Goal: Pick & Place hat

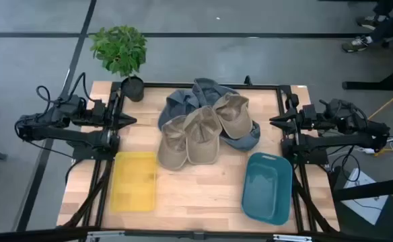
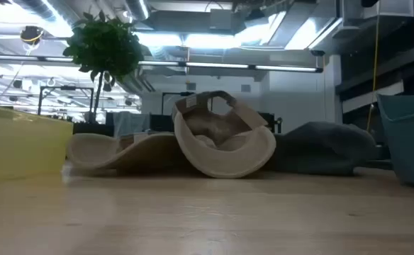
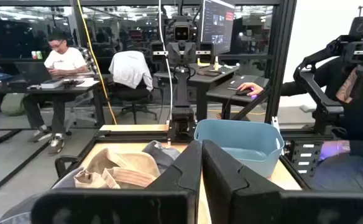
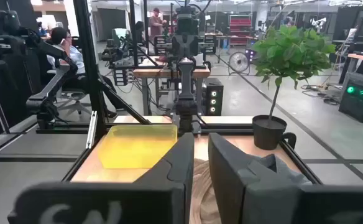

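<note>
Several caps lie in a pile mid-table: three tan caps (image 1: 202, 134) rest on blue-grey hats (image 1: 195, 97). In the low view one tan cap (image 2: 225, 145) lies with its opening facing the camera, another (image 2: 115, 150) lies flat beside it, and a grey hat (image 2: 327, 147) sits to its right. My left gripper (image 1: 132, 121) waits at the table's left edge, shut and pointing at the pile; its wrist view shows a tan cap (image 3: 122, 171) ahead of it. My right gripper (image 1: 273, 121) waits at the right edge, slightly open, also pointing at the pile (image 4: 201, 180).
A yellow tray (image 1: 134, 180) sits near-left of the pile and a teal tray (image 1: 267, 187) near-right. A potted plant (image 1: 119, 50) stands at the far-left corner. Bare wood lies between the trays. People sit at desks beyond the table.
</note>
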